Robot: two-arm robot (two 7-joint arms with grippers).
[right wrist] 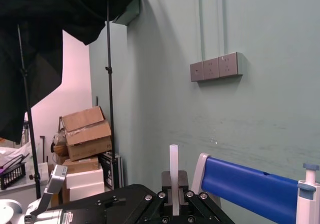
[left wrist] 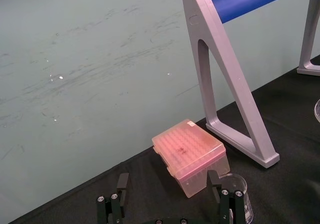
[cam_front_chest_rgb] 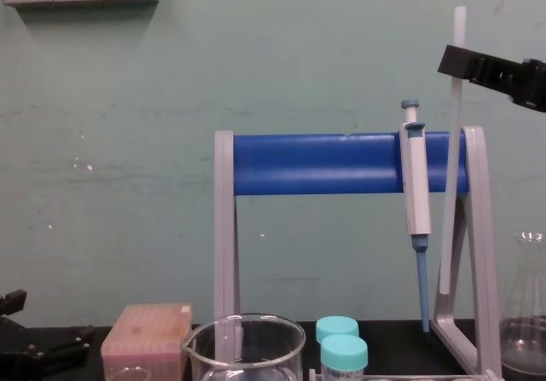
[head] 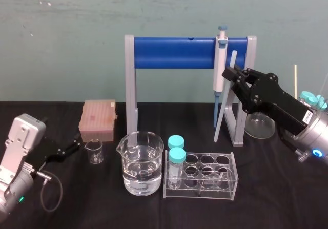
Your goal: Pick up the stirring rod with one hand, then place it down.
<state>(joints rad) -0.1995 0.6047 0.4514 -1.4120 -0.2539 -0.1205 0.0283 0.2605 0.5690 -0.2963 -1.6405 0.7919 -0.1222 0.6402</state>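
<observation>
1. My right gripper [head: 231, 78] is pinched tight on the stirring rod [head: 223, 106]. It holds the rod near its top end, just in front of the right end of the pipette stand [head: 174, 53].
2. The rod hangs a bit tilted. Its low end is up off the table [head: 287, 188], next to the stand's right leg.
3. The pipette [head: 220, 60] hangs on the stand right beside the rod. If I swing sideways, the rod could knock it off.
4. The rod is thin and smooth. I think it could slip or twist in my grip if I go down too fast.
5. A glass flask [head: 259, 124] sits just right of the stand. A rod laid there could bump it or roll away.
6. My left gripper [head: 76, 147] rests far left of the stand, fingers apart, holding nothing.
</observation>
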